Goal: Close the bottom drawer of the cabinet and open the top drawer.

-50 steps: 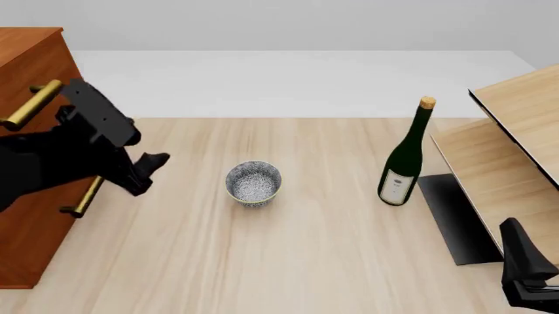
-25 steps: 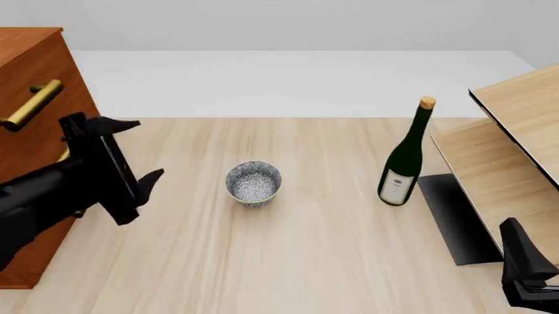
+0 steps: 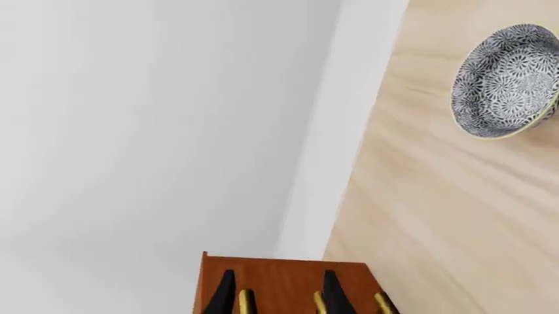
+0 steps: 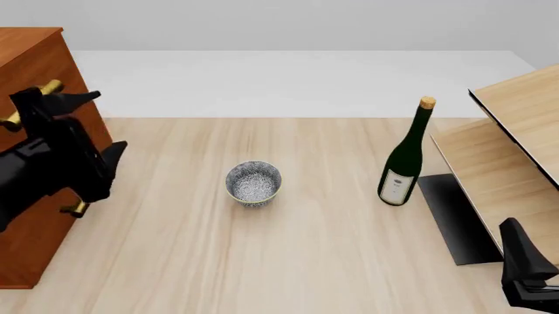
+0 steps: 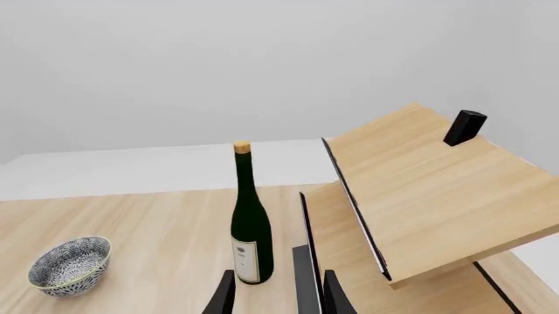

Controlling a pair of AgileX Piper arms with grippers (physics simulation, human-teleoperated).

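The cabinet (image 4: 35, 59) stands at the table's left edge, reddish-brown. The top drawer's brass handle (image 4: 31, 101) shows beside my left gripper's upper finger. A lower brass handle (image 4: 75, 209) peeks out under the arm; I cannot tell which drawer it belongs to. The arm hides most of the drawer fronts. My left gripper (image 4: 105, 121) is open against the cabinet front and holds nothing. In the left wrist view its fingers (image 3: 225, 296) frame the cabinet (image 3: 288, 278) and brass handle tips (image 3: 247, 302). My right gripper (image 5: 277, 297) is open and empty at the front right (image 4: 524, 268).
A patterned bowl (image 4: 253, 183) sits mid-table and also shows in the left wrist view (image 3: 506, 82). A green wine bottle (image 4: 404, 163) stands to the right. Pale wooden furniture (image 4: 515, 131) with a dark panel (image 4: 454, 216) fills the right side.
My left gripper has swung left and up from over the table to the cabinet front, near the top handle. The right arm has not moved.
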